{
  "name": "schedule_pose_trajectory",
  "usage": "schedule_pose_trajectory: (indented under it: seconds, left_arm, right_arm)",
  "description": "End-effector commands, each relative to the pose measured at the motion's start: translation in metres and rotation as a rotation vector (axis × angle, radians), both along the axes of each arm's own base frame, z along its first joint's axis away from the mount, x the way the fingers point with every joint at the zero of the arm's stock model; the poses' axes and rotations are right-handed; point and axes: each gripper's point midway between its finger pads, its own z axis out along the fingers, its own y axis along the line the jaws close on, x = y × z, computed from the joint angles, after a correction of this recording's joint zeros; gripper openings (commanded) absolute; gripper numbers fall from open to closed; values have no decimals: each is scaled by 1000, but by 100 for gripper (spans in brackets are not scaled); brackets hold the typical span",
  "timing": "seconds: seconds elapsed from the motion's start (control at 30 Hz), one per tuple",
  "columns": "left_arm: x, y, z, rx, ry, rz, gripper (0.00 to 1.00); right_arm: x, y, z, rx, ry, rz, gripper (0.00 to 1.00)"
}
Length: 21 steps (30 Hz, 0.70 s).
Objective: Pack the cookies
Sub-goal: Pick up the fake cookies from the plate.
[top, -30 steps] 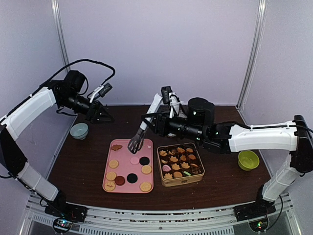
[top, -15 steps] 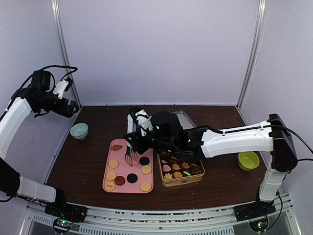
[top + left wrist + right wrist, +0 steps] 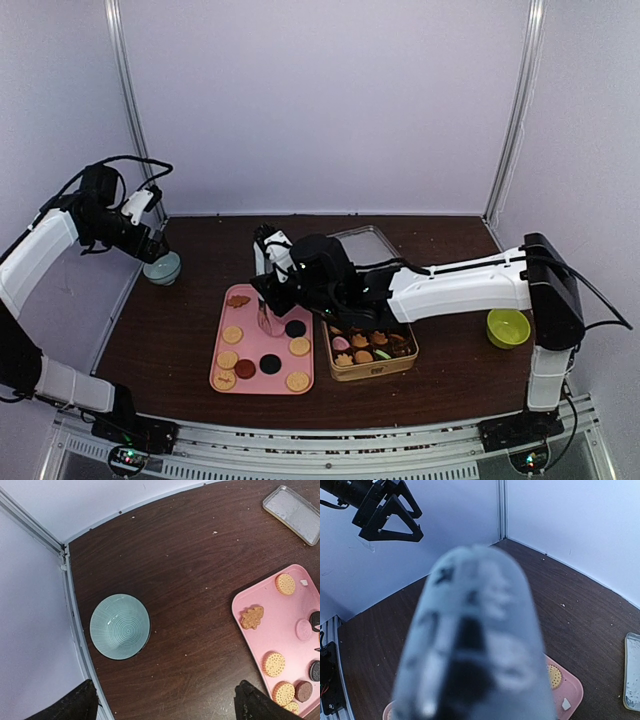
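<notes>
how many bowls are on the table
2. A teal bowl near the table's left edge; a green bowl near its right edge. The right arm hides some tabletop.

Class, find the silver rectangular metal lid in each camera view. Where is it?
Top external: silver rectangular metal lid at far centre, behind the right arm.
Left wrist: the lid is in the top right corner.
Right wrist: the lid is cut off at the right edge.
Shared landmark: the pink rectangular tray.

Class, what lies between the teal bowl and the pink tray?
Between bowl and tray, only bare dark tabletop; the left wrist view shows it.
</notes>
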Motion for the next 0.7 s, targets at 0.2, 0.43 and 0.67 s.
schedule_pose_trajectory:
  seconds: [0.2, 0.43, 0.67]
  left_arm:
    - [1, -13, 2, -46, -32, -72, 98]
    - [0, -14, 1, -53, -26, -76, 98]
    - [0, -16, 2, -57, -32, -85, 98]
  right_arm:
    - [13, 9, 5, 24, -31, -34, 43]
    - [21, 9, -4, 16, -35, -55, 43]
    - [29, 13, -6, 18, -43, -60, 43]
